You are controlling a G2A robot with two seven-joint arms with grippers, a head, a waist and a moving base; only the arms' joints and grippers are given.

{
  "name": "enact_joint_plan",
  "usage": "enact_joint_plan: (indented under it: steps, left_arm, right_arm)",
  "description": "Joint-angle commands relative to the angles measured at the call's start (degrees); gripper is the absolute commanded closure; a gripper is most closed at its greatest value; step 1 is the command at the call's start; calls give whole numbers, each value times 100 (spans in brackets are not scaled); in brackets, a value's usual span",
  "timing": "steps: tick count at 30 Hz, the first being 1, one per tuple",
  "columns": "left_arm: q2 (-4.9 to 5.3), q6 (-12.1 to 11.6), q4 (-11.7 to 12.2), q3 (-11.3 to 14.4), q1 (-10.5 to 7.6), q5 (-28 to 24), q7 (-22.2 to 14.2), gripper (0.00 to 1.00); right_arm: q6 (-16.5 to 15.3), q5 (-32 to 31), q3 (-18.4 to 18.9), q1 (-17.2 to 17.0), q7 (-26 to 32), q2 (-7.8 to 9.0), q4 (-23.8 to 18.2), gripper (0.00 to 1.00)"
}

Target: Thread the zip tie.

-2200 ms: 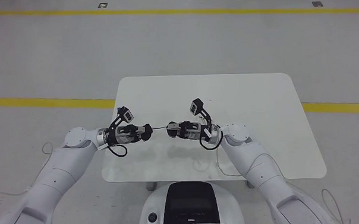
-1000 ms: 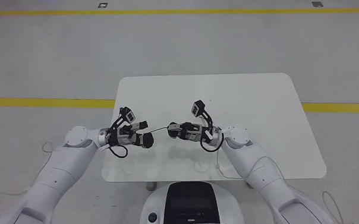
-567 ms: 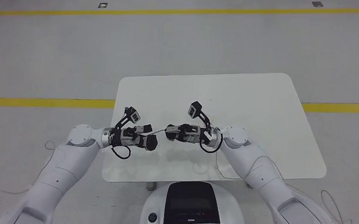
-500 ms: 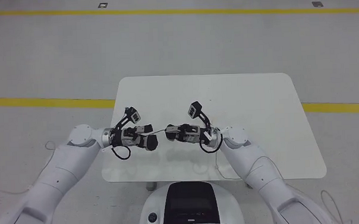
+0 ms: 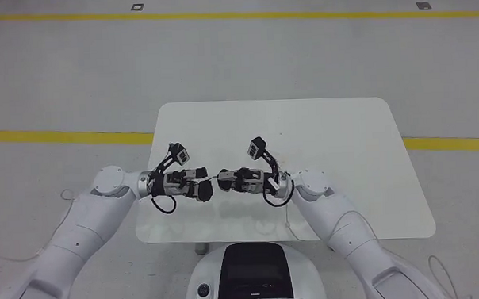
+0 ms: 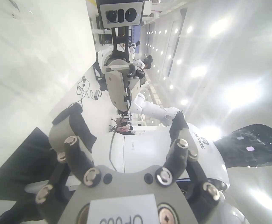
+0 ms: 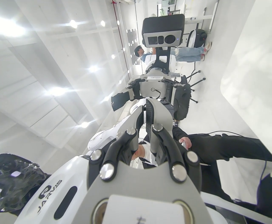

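Pinching the thin black plastic zip tie (image 5: 217, 176) in my right gripper (image 7: 145, 115), I hold it in the air above the near part of the white rounded table (image 5: 342, 130), its free end aimed at my left gripper (image 6: 124, 115). The right fingers stand almost together, with only a sliver between the pads. That is narrow enough for so thin a strap, though the strap is hard to make out there, so I judge the hold rather than see it.

My left gripper faces the right one nearly tip to tip, fingers spread wide and holding nothing. From its wrist a thin dark line, probably the tie, runs down between those spread fingers. I reckon the wide stance is there to take the loose end without knocking it.

Both grippers point at each other so the strap lies straight between them — a twisted tie would miss the small slot in its head. The next move calls for the left to close gently on the strap.
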Motion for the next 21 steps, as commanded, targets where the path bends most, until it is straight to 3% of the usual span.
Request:
enact_joint_plan:
  steps: [1, 5, 11, 21]
  left_arm:
    - [-1, 12, -3, -11, 4, 16, -7, 56]
    - [-5, 35, 0, -32, 6, 56, -17, 70]
    - [-15, 48, 28, -55, 31, 115, 42, 81]
    - [-24, 73, 49, -113, 64, 178, 84, 87]
  right_arm:
    - [37, -61, -24, 12, -29, 6, -13, 100]
    - [115, -186, -75, 38, -88, 19, -45, 100]
    - [157, -326, -100, 44, -199, 47, -94, 100]
    - [160, -385, -89, -15, -209, 106, -202, 100]
